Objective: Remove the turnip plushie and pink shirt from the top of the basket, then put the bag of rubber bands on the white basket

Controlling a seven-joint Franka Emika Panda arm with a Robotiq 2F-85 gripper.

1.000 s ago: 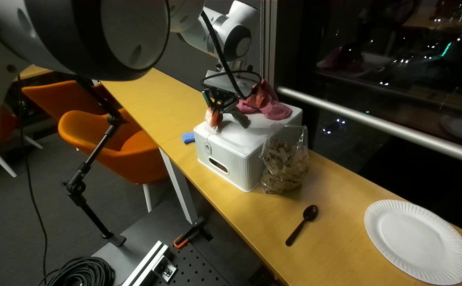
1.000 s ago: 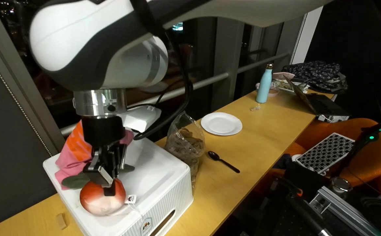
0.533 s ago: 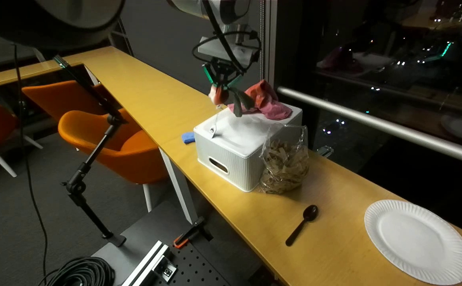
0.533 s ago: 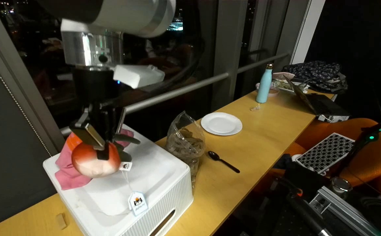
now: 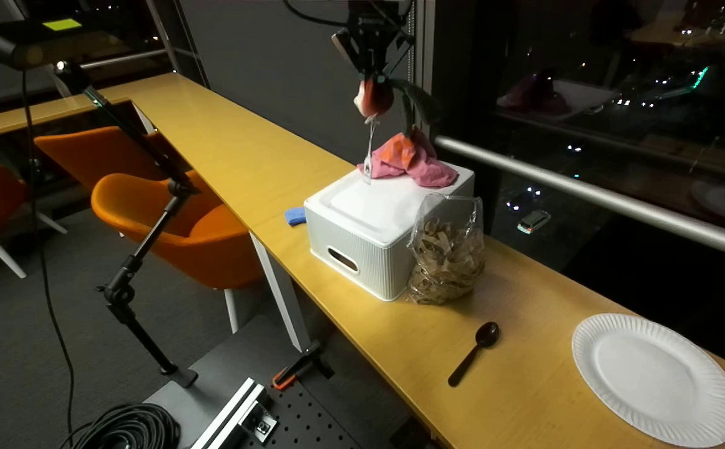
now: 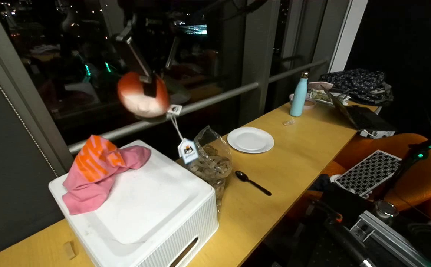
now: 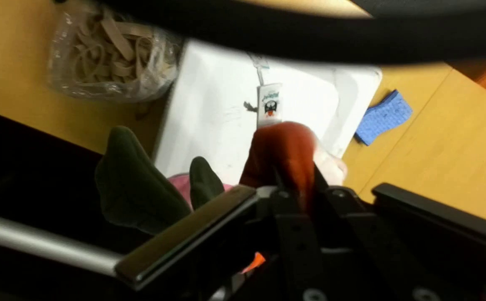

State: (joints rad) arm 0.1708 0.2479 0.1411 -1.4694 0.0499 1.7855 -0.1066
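Turnip plushie [image 6: 137,99] is above the white basket [image 6: 163,193], pinched between the fingers of the gripper [image 5: 373,77], not set down yet. Pink shirt [image 6: 103,178] is still on the basket, bag of rubber bands [image 5: 447,260] just beside it, so plenty left imo.

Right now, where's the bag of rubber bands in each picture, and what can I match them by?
In an exterior view, the bag of rubber bands stands just right of centre, beside the white basket.
In an exterior view, the bag is near the middle, partly behind the white basket.
In the wrist view, the bag is upper left.
Shared landmark: the white basket, in all three.
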